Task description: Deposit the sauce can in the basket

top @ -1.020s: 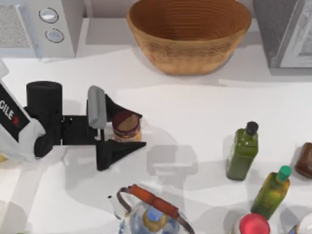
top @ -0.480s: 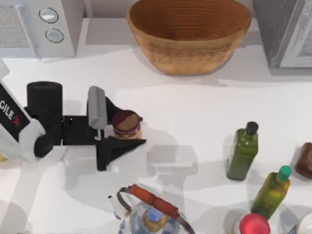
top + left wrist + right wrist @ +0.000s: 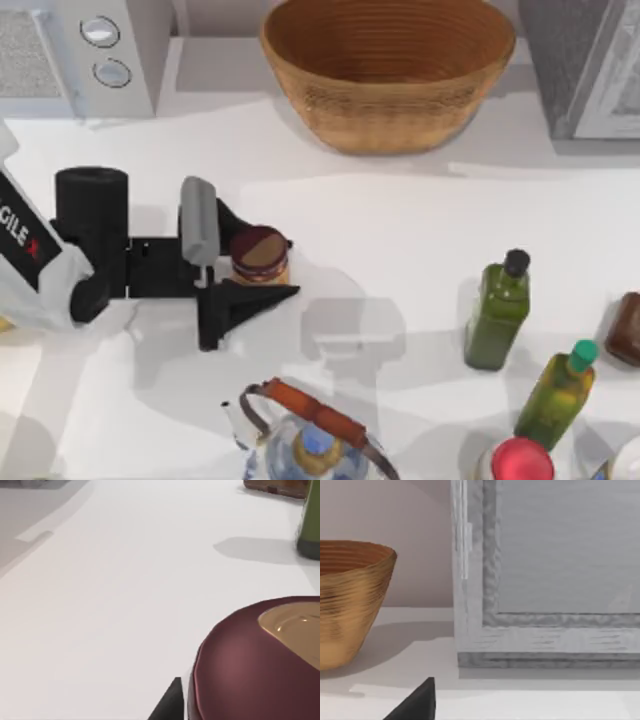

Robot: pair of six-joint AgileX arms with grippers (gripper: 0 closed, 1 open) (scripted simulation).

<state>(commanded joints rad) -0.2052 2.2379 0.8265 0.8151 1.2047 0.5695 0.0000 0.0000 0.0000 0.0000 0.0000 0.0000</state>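
A: Top view, what's the left pincer up to?
B: Clamped on the sauce can, standing on the white surface, left side, well apart from the basket at the back wall.

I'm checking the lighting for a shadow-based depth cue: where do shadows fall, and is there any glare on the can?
Top view: the basket and the green bottle cast soft grey shadows on the white table, and the left claw straddles the sauce can. Left wrist view: a small highlight glints on the can's tan top. Right wrist view: the basket's shadow spreads toward the grey cabinet.
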